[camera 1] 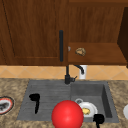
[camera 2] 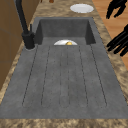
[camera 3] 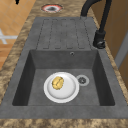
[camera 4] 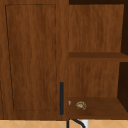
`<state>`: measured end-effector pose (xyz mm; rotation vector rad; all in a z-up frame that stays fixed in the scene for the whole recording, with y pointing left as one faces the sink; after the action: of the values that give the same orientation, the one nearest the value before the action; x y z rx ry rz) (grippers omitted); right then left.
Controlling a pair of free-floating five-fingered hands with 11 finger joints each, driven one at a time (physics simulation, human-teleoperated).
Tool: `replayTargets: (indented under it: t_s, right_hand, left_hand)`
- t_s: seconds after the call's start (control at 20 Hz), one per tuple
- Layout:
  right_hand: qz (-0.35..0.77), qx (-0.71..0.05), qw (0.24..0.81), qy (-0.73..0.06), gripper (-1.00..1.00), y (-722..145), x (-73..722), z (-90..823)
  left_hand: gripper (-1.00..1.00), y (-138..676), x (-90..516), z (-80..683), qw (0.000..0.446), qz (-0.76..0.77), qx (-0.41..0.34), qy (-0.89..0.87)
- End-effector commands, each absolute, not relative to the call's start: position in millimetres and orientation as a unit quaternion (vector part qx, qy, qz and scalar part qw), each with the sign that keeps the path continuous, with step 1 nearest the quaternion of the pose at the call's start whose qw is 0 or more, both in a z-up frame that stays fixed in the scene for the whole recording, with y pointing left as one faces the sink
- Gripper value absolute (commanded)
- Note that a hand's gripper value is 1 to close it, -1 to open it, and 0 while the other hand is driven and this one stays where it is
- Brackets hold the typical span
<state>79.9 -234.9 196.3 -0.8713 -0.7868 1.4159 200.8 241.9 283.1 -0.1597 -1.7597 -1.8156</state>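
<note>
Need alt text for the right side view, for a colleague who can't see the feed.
A white plate holding a small yellow food item lies on the floor of the dark grey sink basin, beside the drain. Beyond lie the ribbed drainboard, a black faucet and a red-rimmed plate.

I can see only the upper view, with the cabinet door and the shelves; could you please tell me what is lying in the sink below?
Observer: In the basin, a white plate sits beside the drain and carries a yellow piece of food.
Operator: Thank you. And where are the two hands, please?
Observer: In the front view, the left hand hangs over the draining board, while the right hand is at the basin's front rim, close to the plate.
</note>
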Motion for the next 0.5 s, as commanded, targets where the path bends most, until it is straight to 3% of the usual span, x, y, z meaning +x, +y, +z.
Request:
replayTargets:
  t_s: [0.0,0.45]
  right_hand:
    - [0.612,-0.377,0.606,-0.34,0.0,-234.9,79.9,196.3]
    - [0.612,-0.377,0.606,-0.34,0.0,-234.9,79.9,196.3]
  left_hand:
    - [-1.0,241.9,209.4,265.8,0.259,-0.705,-0.097,-0.653]
    - [-1.0,269.4,225.1,262.2,0.257,-0.68,-0.092,-0.681]
